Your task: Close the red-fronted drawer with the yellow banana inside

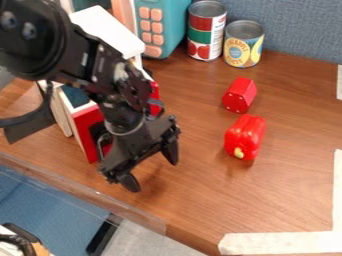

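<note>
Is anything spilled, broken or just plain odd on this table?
Nothing spilled or broken that I can see. The tall can and the short can stand upright. The red pepper lies on its side, stem end toward the camera, but that hardly looks wrong. The open pincer holds nothing.

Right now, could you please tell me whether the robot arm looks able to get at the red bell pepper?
Probably yes: the tool hangs open over the wooden tabletop, and nothing stands between it and the red bell pepper.

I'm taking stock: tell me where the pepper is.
In the camera view, the pepper lies right of centre, just below the red block.
</note>
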### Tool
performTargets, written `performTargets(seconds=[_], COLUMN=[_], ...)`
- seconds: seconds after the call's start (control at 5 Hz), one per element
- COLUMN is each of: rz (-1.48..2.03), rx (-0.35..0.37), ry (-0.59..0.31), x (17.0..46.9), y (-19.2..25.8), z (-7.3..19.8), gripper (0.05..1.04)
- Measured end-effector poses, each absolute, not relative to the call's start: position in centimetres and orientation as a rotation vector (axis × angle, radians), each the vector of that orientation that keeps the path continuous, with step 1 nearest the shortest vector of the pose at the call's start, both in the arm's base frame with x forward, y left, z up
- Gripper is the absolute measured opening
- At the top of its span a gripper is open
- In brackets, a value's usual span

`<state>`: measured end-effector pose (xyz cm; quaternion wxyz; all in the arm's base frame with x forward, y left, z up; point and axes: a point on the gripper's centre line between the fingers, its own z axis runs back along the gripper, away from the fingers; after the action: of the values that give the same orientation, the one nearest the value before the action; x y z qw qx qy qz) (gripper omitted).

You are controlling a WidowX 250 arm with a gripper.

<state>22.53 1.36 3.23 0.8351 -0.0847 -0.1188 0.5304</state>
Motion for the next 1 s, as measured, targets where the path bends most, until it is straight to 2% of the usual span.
performTargets(seconds=[1.0], rz=[1.284], rx=[-0.186], ry=[-0.317], x=[23.6], y=[8.8], z=[4.9], gripper=[1.0])
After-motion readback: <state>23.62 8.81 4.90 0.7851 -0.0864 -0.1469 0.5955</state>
